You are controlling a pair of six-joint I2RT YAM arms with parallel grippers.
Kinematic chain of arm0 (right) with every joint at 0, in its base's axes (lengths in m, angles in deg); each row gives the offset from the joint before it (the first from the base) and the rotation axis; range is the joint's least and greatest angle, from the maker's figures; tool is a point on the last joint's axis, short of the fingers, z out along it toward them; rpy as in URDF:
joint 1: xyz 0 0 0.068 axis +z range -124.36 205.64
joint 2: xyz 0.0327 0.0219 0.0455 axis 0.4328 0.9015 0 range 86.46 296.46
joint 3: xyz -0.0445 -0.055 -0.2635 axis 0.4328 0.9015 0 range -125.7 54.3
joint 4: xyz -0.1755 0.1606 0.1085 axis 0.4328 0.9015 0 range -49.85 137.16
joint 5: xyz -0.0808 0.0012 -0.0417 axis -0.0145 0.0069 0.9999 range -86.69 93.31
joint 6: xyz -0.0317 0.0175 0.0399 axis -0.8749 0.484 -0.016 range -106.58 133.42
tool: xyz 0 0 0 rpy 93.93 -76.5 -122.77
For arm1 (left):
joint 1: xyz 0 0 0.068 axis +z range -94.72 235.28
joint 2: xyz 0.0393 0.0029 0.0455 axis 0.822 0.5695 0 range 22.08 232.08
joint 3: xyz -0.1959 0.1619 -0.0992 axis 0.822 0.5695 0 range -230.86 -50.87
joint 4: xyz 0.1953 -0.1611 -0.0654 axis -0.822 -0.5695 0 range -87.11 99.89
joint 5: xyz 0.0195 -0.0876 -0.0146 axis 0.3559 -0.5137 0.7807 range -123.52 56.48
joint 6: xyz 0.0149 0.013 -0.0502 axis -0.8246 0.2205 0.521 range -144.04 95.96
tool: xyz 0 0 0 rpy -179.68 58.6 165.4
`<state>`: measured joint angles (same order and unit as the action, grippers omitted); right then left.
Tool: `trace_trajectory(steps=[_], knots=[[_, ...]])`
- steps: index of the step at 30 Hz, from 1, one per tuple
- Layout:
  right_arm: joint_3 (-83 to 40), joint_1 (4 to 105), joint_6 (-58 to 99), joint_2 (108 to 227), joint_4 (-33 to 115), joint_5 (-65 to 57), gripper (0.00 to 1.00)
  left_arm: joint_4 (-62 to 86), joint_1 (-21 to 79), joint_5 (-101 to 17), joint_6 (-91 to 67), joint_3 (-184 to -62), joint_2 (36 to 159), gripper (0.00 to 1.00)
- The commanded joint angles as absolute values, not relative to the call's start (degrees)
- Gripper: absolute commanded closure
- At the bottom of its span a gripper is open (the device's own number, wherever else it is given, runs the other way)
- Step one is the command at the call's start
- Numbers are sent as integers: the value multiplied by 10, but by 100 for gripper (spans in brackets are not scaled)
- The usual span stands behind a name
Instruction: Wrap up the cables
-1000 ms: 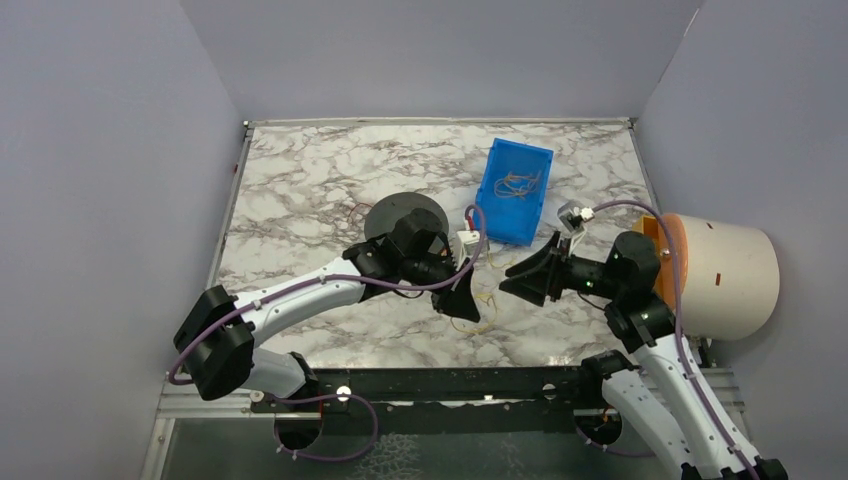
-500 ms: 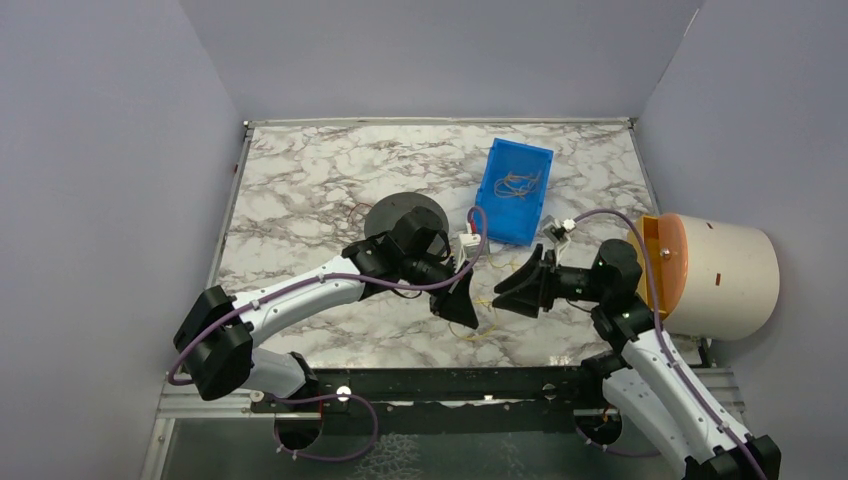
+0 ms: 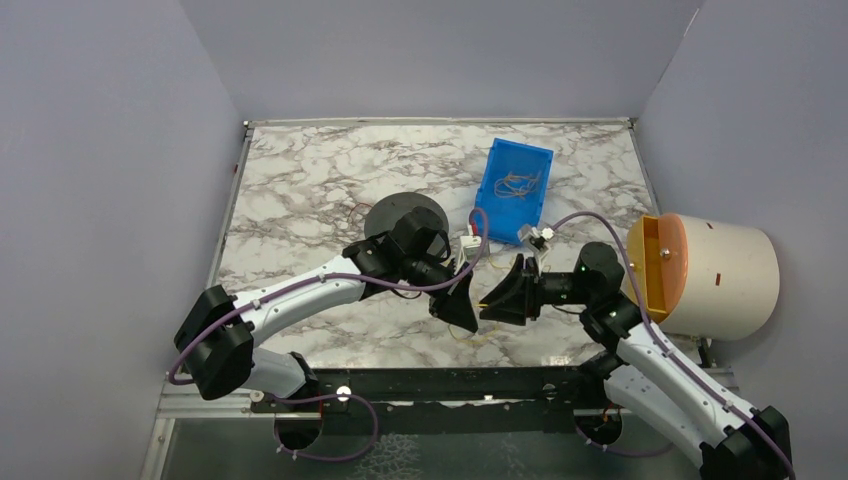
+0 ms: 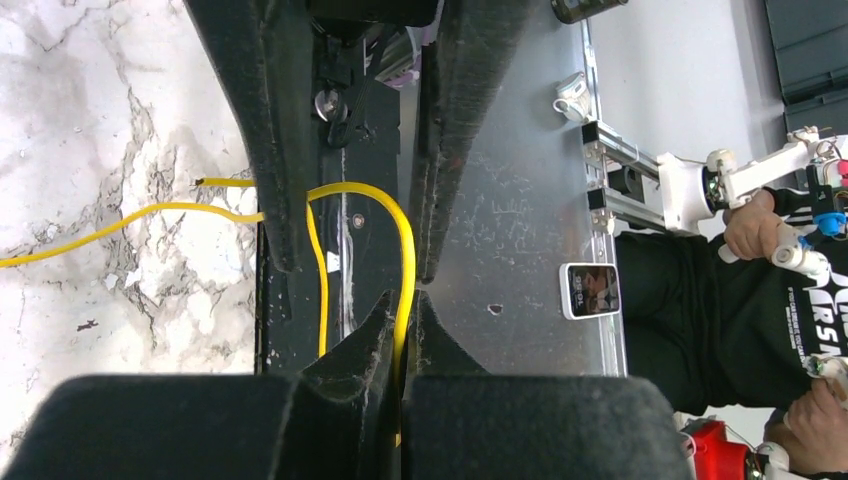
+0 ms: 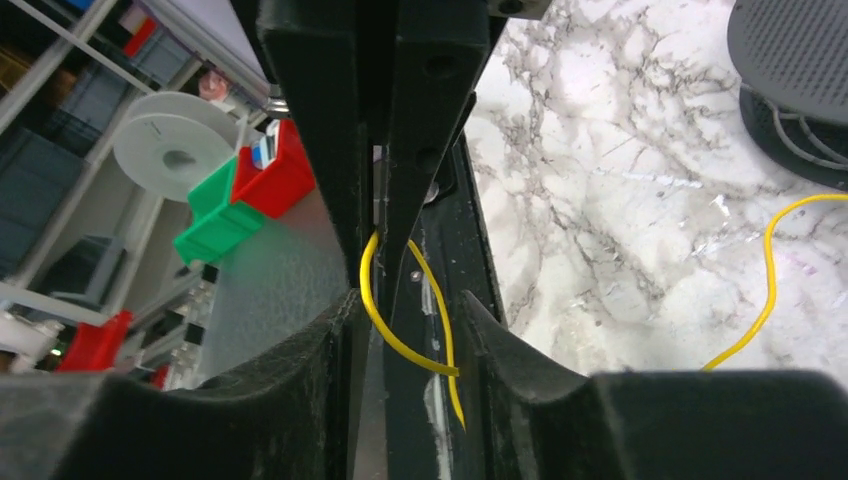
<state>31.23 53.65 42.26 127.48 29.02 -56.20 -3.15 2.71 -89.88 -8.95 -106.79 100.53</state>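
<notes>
A thin yellow cable [image 3: 478, 330] lies on the marble table between the two arms. My left gripper [image 3: 462, 305] is shut on it: in the left wrist view the cable [image 4: 405, 255] runs up out of the closed fingertips [image 4: 402, 300] and loops back to the left. My right gripper [image 3: 497, 300] faces the left one, tips almost touching it. It is open, and in the right wrist view [image 5: 405, 300] the cable's loop hangs between the spread fingers without being pinched. The left gripper's shut fingers [image 5: 400, 100] show just ahead.
A blue bin [image 3: 500, 205] holding several coiled wires stands at the back centre. A black round disc [image 3: 400, 212] sits behind the left gripper, with a small white part [image 3: 468, 243] beside it. A white drum with an orange face [image 3: 715, 272] lies at the right edge.
My right arm has moved left, bringing its open gripper up to the left gripper and around the cable loop. The left arm has held still with the cable.
</notes>
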Motion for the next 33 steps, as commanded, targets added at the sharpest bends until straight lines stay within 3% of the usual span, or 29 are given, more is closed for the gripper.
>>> trace_trajectory(steps=[1,3,4,7,13,17,21,33], knots=[[321,544,419,1271,256,-535,67,-33,27,-927,-106,-1082,1008,100],[321,544,421,1268,256,-526,95,-33,27,-928,-107,-1082,1009,100],[321,544,422,1267,258,-522,99,-34,27,-927,-108,-1082,1007,100],[320,546,424,1259,262,-518,99,-33,27,-920,-114,-1082,999,91],[317,545,428,1231,282,-502,99,-38,28,-843,-126,-1086,954,51],[306,546,426,1213,306,-488,99,-49,28,-771,-135,-1090,929,38],[286,545,415,1202,345,-460,99,-72,29,-685,-143,-1098,910,32],[246,545,461,1134,408,-278,99,-37,30,-601,-96,-1060,809,23]])
